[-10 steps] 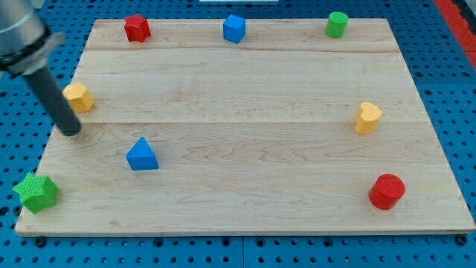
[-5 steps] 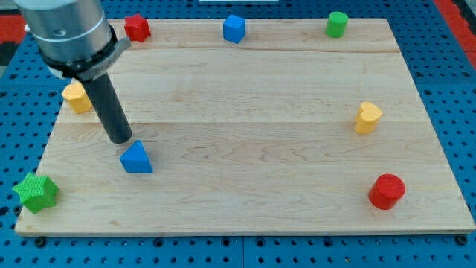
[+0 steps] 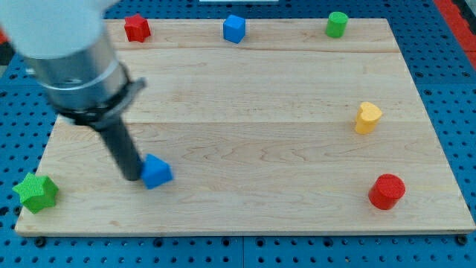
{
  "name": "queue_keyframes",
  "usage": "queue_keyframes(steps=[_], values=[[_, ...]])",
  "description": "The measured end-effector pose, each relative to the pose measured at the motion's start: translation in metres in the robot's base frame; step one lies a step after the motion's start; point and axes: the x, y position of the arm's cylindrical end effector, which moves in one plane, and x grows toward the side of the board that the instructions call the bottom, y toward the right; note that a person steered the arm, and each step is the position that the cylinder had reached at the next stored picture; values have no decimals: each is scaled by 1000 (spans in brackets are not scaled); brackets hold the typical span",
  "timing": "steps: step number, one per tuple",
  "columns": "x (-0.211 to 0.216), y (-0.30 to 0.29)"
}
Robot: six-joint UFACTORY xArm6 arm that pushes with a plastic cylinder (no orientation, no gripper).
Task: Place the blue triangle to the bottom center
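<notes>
My tip [image 3: 132,176] is down on the wooden tabletop [image 3: 245,126], at the lower left part of the board, and it sits against the left side of the blue triangle [image 3: 156,172], touching it or very nearly so. The blue triangle lies in the bottom-left area of the board, left of centre and a little above the bottom edge. There is no gripper on this arm, only the straight dark rod, so nothing is held or clamped. The green star [image 3: 36,191] sits at the bottom-left corner, to the view's left of my tip and apart from it. Along the top edge stand the red star [image 3: 136,27] at the left, the blue cube [image 3: 234,28] near the middle, and the green cylinder [image 3: 337,24] at the right. On the right side the yellow heart-like block [image 3: 367,117] sits at mid height, and the red cylinder [image 3: 387,191] lies below it near the bottom-right corner. The arm's grey body hides part of the board's upper left. No brand, label or writing can be read on anything in view.
</notes>
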Motion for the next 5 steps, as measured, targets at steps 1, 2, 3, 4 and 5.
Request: queue_keyframes(steps=[1, 2, 3, 4, 5], values=[[-4, 55], [-29, 40], [-48, 69], [-7, 79], [12, 80]])
